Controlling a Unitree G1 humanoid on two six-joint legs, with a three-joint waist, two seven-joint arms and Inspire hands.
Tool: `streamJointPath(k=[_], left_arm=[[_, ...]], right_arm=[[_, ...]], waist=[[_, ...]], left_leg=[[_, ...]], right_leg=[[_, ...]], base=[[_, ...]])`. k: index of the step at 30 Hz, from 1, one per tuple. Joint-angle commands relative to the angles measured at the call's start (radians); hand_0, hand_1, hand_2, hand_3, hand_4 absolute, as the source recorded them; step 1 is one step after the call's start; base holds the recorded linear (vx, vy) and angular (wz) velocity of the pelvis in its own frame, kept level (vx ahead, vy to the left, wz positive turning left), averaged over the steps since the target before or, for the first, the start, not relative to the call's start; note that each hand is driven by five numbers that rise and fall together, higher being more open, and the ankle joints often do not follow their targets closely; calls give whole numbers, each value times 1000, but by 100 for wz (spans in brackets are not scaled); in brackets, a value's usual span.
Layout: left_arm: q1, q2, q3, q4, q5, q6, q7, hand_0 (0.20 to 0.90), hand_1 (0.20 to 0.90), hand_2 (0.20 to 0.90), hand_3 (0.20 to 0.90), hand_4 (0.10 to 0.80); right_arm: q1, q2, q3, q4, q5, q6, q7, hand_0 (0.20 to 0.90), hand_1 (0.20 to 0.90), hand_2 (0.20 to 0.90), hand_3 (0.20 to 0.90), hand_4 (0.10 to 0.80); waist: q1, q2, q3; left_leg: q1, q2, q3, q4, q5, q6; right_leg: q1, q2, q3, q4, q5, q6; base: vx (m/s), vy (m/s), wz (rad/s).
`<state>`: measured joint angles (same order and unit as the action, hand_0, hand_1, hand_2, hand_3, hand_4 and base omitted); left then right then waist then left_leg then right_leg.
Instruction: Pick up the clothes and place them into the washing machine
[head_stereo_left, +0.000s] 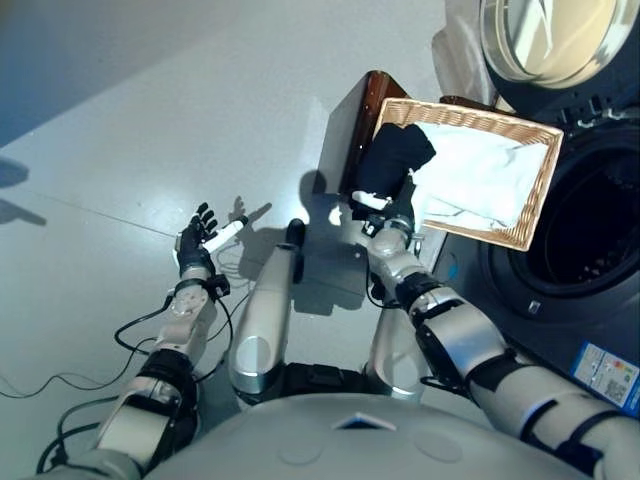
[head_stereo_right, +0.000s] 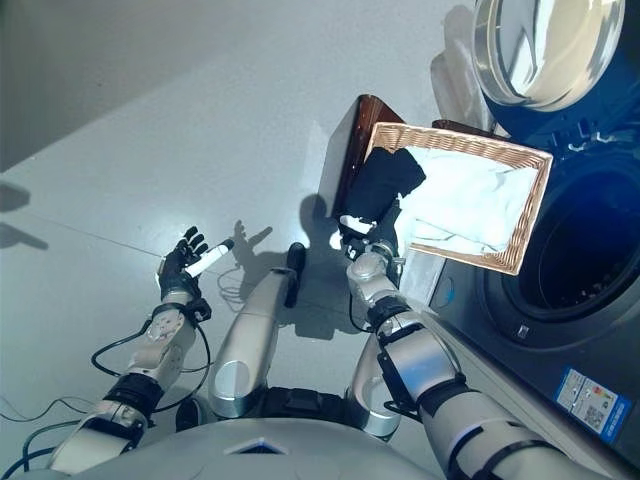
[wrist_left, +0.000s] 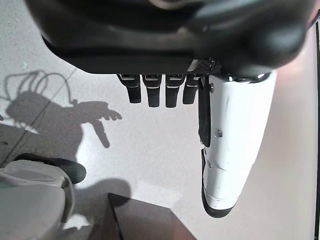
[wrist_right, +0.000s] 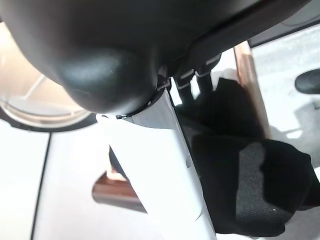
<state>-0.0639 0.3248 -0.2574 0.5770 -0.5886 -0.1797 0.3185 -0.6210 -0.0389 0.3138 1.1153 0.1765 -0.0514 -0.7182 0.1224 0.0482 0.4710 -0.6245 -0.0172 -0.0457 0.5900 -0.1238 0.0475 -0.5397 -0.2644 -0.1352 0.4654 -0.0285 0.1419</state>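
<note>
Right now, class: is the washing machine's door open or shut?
Open: the washing machine shows its dark drum, and the round door is swung clear above it.

The fingers of the right hand sink into the black garment, so how they sit on the cloth cannot be told; in the right wrist view only short stubs of them show before the dark fabric swallows them. Past those fingers the white cloth covers the floor of the wicker basket. The dark wooden stand under the basket is mostly hidden by it. The washing machine drum is too dark inside to see what it holds, and its round door is cut off by the top edge.
</note>
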Motion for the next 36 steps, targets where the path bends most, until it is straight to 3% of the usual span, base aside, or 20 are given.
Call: streamJointPath(k=[1, 2, 4, 24, 36], left_arm=[[53, 52, 8, -123, 6, -64, 15, 900, 900, 900, 900, 800], [58, 51, 10, -124, 6, -64, 15, 900, 900, 900, 900, 800], [58, 46, 10, -118, 6, -63, 15, 900, 900, 900, 900, 800], [81, 44, 17, -148, -1, -77, 15, 900, 900, 900, 900, 800], [82, 43, 18, -157, -4, -80, 9, 900, 900, 900, 900, 800]], right_arm=[[-11, -8, 19, -64, -34, -44, 6, 900, 900, 900, 900, 800], [-8, -10, 21, -68, -39, -43, 6, 900, 900, 900, 900, 800], [-8, -15, 16, -58, -44, -40, 1, 900, 900, 900, 900, 800], [-34, -55, -13, -71, -92, -44, -60, 900, 900, 900, 900, 800], [-50, -61, -20, -55, -76, -41, -31, 900, 900, 900, 900, 800]], waist=[[17, 29, -30], [19, 30, -30], [19, 33, -30], [15, 43, -45], [13, 48, -57]], left_leg=[[15, -13, 10, -36, 6, -15], [24, -12, 9, -17, -29, -19], [15, -10, 10, 5, -38, -17], [-50, -9, 11, 94, -79, -12], [-101, -9, 13, 165, -106, -12]], right_leg=[[-28, 25, 3, 147, -72, -51], [-23, 25, 9, 171, -104, -44], [-35, 26, 9, 193, -117, -48], [-107, 31, 27, 280, -163, -65], [-153, 31, 37, 344, -197, -80]], base=[[79, -20, -3], [78, -16, 2], [41, -11, -2], [1, 0, -1], [-1, 0, -1]])
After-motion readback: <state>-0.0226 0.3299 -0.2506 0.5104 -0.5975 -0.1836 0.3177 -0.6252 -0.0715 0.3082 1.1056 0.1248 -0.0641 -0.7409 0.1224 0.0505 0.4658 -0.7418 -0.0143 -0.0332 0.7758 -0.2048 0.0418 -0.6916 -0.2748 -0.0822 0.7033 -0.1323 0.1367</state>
